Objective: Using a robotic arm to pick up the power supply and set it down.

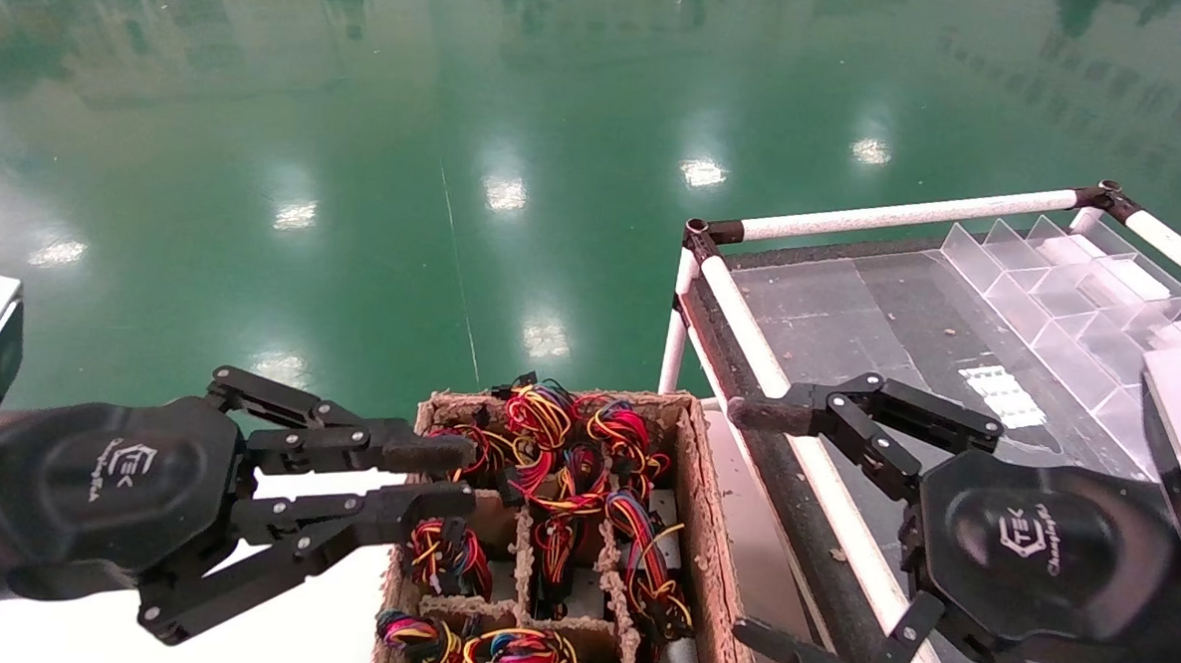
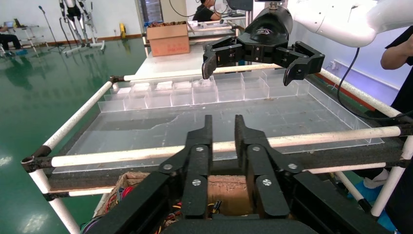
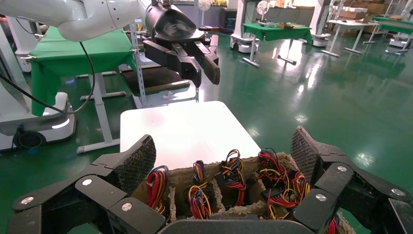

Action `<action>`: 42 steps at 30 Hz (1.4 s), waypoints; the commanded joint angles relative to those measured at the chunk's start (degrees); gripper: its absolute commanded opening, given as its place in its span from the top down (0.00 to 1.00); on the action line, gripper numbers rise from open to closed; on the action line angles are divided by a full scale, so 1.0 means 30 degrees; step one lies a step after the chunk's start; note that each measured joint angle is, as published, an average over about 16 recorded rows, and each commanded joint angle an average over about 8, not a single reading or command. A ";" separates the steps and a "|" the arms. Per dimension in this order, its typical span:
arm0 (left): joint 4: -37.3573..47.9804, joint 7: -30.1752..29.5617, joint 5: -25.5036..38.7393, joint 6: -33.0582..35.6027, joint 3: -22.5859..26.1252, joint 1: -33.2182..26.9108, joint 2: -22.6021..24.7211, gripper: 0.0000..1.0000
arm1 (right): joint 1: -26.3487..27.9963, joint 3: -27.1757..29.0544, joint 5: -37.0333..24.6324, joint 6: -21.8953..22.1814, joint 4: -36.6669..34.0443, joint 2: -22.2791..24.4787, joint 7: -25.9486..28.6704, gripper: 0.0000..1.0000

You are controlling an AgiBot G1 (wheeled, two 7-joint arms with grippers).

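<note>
Several power supplies (image 1: 557,420) stand in the compartments of a cardboard box (image 1: 706,536), showing mostly their red, yellow and black wire bundles (image 3: 229,170); their grey bodies are largely hidden. My left gripper (image 1: 450,477) hovers over the box's left edge, fingers a narrow gap apart and holding nothing (image 2: 221,119). The right gripper (image 1: 756,528) hangs wide open and empty to the right of the box, over the rack's rail. In the right wrist view its pads (image 3: 139,158) frame the box, with the left gripper (image 3: 207,78) beyond.
The box sits on a white table (image 1: 319,619). To its right is a rack of white tubes (image 1: 795,440) with a dark transparent top and clear divider trays (image 1: 1061,292). Green floor lies beyond.
</note>
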 commanded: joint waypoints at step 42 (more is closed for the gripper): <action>0.0006 0.0005 -0.0003 0.0004 0.0006 -0.0005 0.0000 0.00 | 0.2429 -0.2603 -0.4616 0.0947 -0.4043 -0.1724 0.1700 0.00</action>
